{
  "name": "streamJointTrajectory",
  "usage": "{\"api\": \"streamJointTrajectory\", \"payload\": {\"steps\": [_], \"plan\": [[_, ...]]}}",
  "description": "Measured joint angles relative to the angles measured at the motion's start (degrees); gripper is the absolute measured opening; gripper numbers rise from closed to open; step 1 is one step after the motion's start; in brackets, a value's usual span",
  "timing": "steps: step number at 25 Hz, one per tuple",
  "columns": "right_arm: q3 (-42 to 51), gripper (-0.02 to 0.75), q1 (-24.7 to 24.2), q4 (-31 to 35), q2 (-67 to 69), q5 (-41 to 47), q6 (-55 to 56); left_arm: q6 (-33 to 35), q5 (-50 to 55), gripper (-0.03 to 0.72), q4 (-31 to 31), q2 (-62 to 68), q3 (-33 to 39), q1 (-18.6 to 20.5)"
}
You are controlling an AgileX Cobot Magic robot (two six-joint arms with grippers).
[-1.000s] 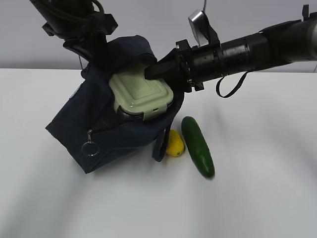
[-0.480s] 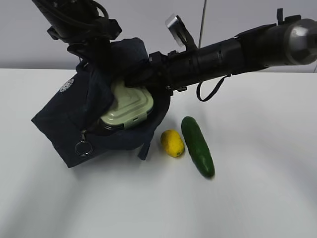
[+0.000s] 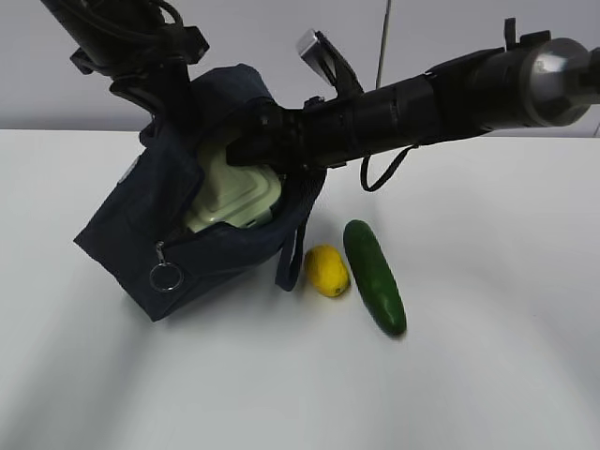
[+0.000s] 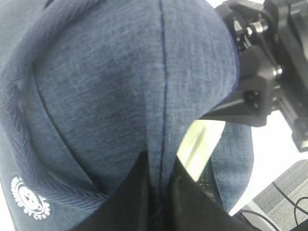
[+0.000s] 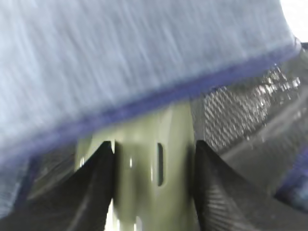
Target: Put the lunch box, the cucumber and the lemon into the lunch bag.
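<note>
In the exterior view the lunch bag [image 3: 187, 234] sits tipped on the white bench [image 3: 487, 375], its mouth turned toward the right arm, and the left gripper [image 3: 173, 94] holds the bag's upper fabric up from above. The right gripper [image 3: 246, 148] reaches into that mouth with the lunch box [image 3: 232, 197], which lies mostly inside the bag, its pale green lid showing under the raised flap. The lemon [image 3: 326, 270] rests on the bench just right of the bag's hanging strap, and the cucumber [image 3: 374, 276] lies just beyond the lemon, farther from the bag; the two are close but whether they touch cannot be told. In the left wrist view the left jaws are together, pinching a fold of the bag's navy cloth [image 4: 144, 106] along its seam, with a pale sliver of the box visible below the flap. In the right wrist view the right jaws are clamped on the narrow end of the box [image 5: 149, 163], the bag's blue hem [image 5: 159, 103] crossing just above and foil lining beside it. The step in hand looks like seating the box; next the right jaws would need to let go and back straight out under the hem without snagging it. Bare bench lies open beyond the cucumber, away from the bag, for the arm to withdraw.
</note>
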Motion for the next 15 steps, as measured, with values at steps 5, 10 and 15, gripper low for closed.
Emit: {"api": "streamJointTrajectory", "payload": {"steps": [5,10,15], "plan": [[-0.06,0.364,1.97,0.88,0.52,-3.96,-1.63,0.28,0.00,0.012,-0.48,0.00,0.00,0.35],[-1.07,0.363,2.56,1.47,3.74,-4.23,-2.06,0.37,0.10,0.012,-0.83,1.76,0.00,0.43],[-1.44,0.363,2.68,1.97,5.83,-4.23,-2.54,0.73,0.10,0.012,-1.66,2.60,0.00,0.43]]}}
